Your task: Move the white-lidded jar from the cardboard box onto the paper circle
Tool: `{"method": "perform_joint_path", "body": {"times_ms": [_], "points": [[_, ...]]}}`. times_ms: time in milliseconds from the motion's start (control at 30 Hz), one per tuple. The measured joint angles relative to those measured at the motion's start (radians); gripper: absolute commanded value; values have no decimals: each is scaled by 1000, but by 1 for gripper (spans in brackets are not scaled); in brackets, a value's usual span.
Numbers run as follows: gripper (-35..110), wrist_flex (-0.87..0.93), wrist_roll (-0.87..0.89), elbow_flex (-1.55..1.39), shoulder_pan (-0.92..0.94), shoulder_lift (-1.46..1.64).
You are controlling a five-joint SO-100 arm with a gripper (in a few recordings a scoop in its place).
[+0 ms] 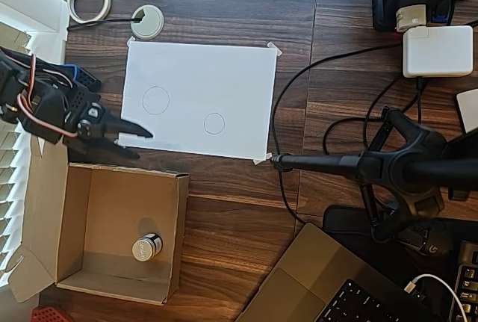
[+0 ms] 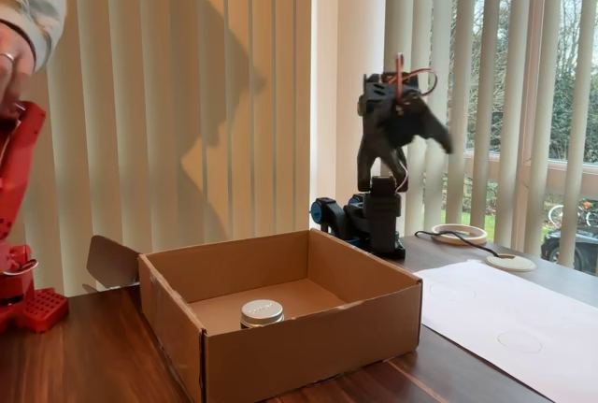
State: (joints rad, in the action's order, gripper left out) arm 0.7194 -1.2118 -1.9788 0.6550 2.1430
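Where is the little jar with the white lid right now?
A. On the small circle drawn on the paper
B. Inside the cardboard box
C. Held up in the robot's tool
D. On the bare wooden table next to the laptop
B. The little jar sits on the floor of the cardboard box, while the small circle on the paper has nothing on it and the tool is raised and carrying nothing.

White-lidded jar [image 1: 147,247] upright on floor of cardboard box [image 1: 89,187], well below end effector [image 1: 133,143] in overhead view; off-white lid, shiny silver side. Box brown, open, flaps out, just under end effector. Paper circle [image 1: 214,123], thin outline on white sheet, right of end effector, empty.
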Motion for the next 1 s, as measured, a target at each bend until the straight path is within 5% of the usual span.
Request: {"method": "perform_joint_path", "body": {"times_ms": [367,633,1000], "points": [[29,-175,-474,61,354,-325],[32,29,-528,357,405,-624],[47,46,-580,503,388,-813]]}}
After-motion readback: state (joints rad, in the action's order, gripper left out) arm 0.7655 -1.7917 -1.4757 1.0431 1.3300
